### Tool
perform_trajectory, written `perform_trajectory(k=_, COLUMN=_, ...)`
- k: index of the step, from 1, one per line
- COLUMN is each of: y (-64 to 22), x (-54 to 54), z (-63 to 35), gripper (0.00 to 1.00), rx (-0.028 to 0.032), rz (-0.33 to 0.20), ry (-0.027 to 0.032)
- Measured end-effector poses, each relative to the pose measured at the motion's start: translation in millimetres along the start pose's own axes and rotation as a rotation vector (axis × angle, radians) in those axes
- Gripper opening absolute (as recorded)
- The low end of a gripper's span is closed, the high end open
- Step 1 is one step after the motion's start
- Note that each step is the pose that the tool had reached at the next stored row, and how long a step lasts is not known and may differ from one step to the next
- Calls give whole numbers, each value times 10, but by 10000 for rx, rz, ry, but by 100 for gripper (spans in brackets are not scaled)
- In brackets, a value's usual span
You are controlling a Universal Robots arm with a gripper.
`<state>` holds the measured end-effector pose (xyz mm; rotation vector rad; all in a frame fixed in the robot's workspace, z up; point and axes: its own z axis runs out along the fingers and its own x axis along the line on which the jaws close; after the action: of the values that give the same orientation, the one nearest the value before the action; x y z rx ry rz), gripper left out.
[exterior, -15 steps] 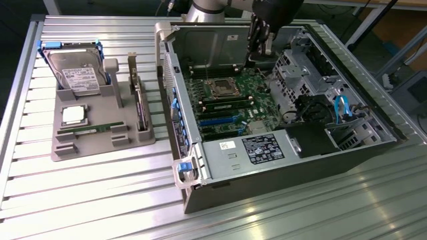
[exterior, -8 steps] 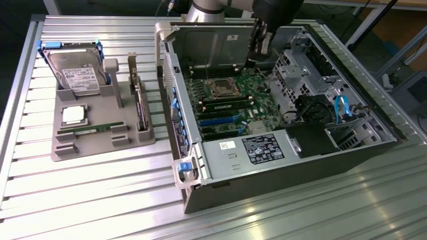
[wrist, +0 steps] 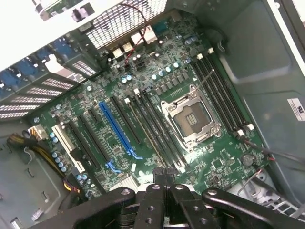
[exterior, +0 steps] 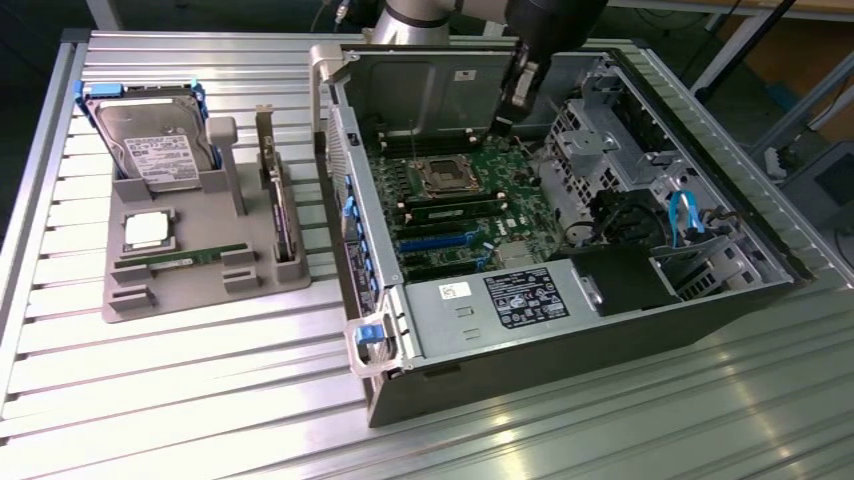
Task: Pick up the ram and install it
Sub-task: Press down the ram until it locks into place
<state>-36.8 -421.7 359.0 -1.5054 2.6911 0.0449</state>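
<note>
One ram stick point(exterior: 180, 258), thin and green, lies in the rear ram slot of the grey holder point(exterior: 200, 290) at the exterior view's left. A second green ram stick point(exterior: 451, 208) sits in a memory slot on the motherboard point(exterior: 461, 215), beside the empty processor socket point(exterior: 443, 176). My gripper point(exterior: 503, 125) hangs inside the open computer case point(exterior: 561, 290), above the board's far end and apart from both sticks. In the wrist view the gripper point(wrist: 165, 175) is shut with nothing between its fingers, over the long memory slots point(wrist: 157, 133) beside the socket point(wrist: 190, 119).
The grey holder also carries a hard drive point(exterior: 154, 145), a square silver processor point(exterior: 147, 230) and an upright expansion card point(exterior: 276, 200). The case's drive cage point(exterior: 587, 150), power supply point(exterior: 534, 295) and blue cables point(exterior: 687, 215) crowd the exterior view's right. Everything stands on a slatted metal table point(exterior: 187, 400).
</note>
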Motion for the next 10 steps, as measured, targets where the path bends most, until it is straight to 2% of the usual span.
perform_trajectory(k=10, y=0, x=0, z=1, gripper=10, rx=88, rz=1366, ry=3)
